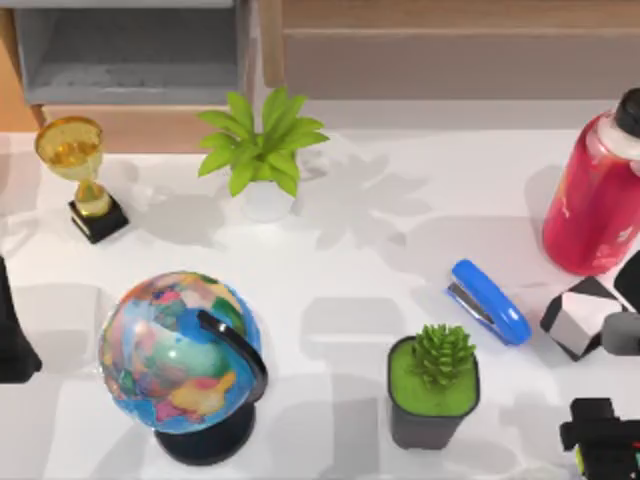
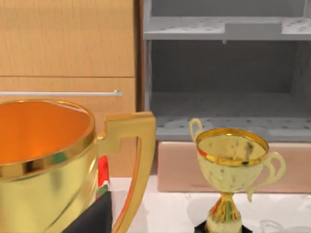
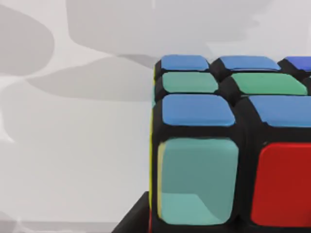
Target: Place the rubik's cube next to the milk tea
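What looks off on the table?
Nothing: the cube sits squarely at the front right, right gripper against it. Nothing toppled or spilled. Left arm parked far left.

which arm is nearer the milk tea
Right. The right arm sits at the table's right edge just in front of the milk tea, by the rubik's cube. The left arm is parked at the far left edge.

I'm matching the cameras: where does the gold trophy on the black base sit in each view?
Top view: trophy at the table's back left, before the grey shelf.
Left wrist view: trophy standing before that same shelf, the shared landmark.
Right wrist view: faces the rubik's cube tiles.
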Robot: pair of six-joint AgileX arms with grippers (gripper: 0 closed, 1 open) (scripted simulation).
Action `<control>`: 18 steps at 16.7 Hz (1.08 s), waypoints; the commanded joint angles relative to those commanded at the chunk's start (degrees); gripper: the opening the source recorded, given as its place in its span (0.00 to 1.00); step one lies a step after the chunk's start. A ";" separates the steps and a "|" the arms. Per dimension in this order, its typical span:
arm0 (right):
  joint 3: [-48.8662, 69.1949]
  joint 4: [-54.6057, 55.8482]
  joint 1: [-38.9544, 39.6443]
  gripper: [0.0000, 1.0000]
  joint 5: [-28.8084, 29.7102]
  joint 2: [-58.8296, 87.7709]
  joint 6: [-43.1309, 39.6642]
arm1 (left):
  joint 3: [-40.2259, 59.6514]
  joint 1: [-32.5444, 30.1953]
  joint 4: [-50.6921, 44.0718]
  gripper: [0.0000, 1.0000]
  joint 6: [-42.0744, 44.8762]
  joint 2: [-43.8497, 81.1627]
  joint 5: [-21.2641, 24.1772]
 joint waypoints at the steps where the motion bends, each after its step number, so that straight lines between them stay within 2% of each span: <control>1: 0.00 0.00 0.00 0.08 0.00 0.00 0.00 | 0.00 0.00 0.00 1.00 0.00 0.00 0.00; 13: 0.00 0.00 0.00 0.98 0.00 0.00 0.00 | 0.00 0.00 0.00 1.00 0.00 0.00 0.00; 18: 0.00 0.00 0.00 1.00 0.00 0.00 0.00 | 0.00 0.00 0.00 1.00 0.00 0.00 0.00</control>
